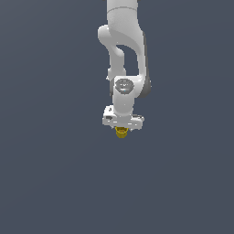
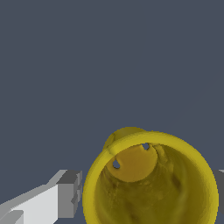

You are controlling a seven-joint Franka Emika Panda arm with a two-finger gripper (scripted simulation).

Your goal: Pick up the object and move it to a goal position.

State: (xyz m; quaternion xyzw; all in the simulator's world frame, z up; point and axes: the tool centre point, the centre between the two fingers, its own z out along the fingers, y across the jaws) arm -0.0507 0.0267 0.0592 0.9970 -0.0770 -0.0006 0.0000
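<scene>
Wrist view: cup (image 2: 151, 183) fills the lower frame right under my claw (image 2: 144, 197), hollow top facing the camera, rim clear, two small holes in its floor. One grey finger pad (image 2: 70, 194) sits just beside the cup wall; a sliver of the other shows at the far side. Looks pinched on the cup. Exterior view: cup (image 1: 121, 132) pokes out below my claw (image 1: 122, 127), arm (image 1: 123, 50) above, plain grey backdrop.

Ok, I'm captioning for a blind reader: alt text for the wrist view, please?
A yellow cup, seen down its hollow inside, fills the lower frame against a plain grey-blue background. One grey finger pad of the white gripper sits beside the cup's rim; another shows at the opposite frame edge.
</scene>
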